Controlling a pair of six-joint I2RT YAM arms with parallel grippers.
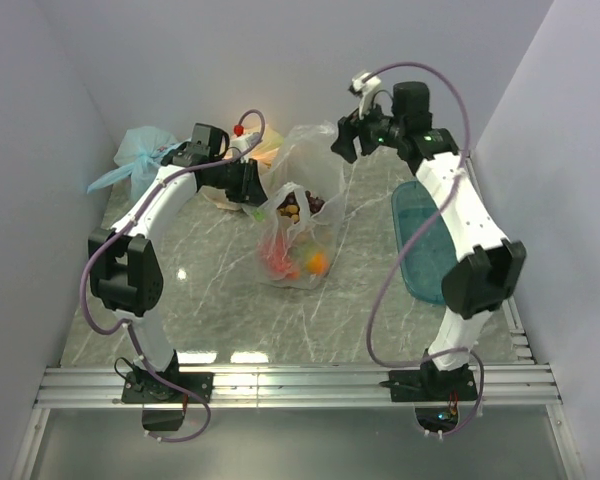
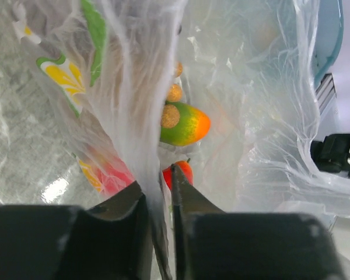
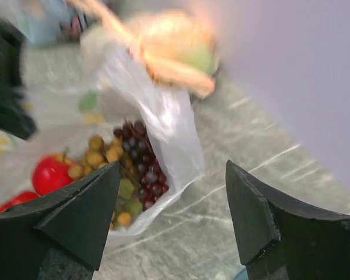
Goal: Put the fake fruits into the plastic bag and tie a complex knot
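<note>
The clear plastic bag point(image 1: 298, 225) lies mid-table with its mouth toward the back. It holds the fake fruits: an orange one point(image 1: 317, 262), dark purple grapes point(image 3: 143, 157), a red one point(image 3: 49, 174) and a green-orange mango point(image 2: 184, 123). My left gripper point(image 1: 255, 185) is at the bag's left rim. In the left wrist view its jaws point(image 2: 157, 181) stand a narrow slit apart with bag film running through the gap. My right gripper point(image 1: 345, 140) hovers open above the bag's back right; in its wrist view the gripper point(image 3: 172, 166) has nothing between the fingers. The knot is out of view.
A light blue bag point(image 1: 140, 155) sits at the back left and an orange-yellow bag point(image 1: 265, 148) behind the clear one. A teal tray point(image 1: 420, 245) lies under the right arm. Pale walls close in the back and both sides.
</note>
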